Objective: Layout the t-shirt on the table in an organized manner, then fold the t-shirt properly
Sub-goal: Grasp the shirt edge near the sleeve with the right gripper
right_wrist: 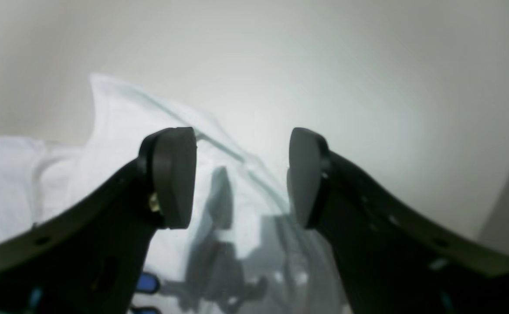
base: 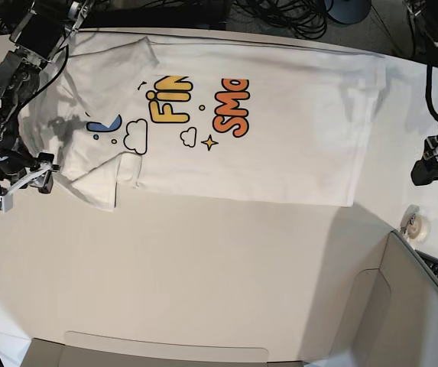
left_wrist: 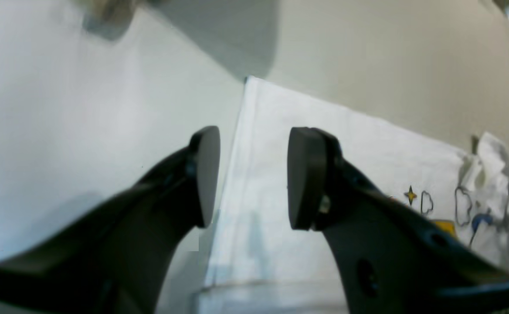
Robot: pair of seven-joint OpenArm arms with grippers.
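Layout step near done: t-shirt (base: 226,115) spread print-up on far part of table (base: 203,267), collar end by right gripper (right_wrist: 241,176) bunched; left gripper (left_wrist: 252,176) over hem edge; both part open, empty; next smooth sleeve, then fold.

You can't read the whole print on the t-shirt (base: 280,145): folds swallow the blue word and the ends of the yellow and orange ones. The left pincer (base: 425,172) is a small dark blur (jaws unreadable from the base view).
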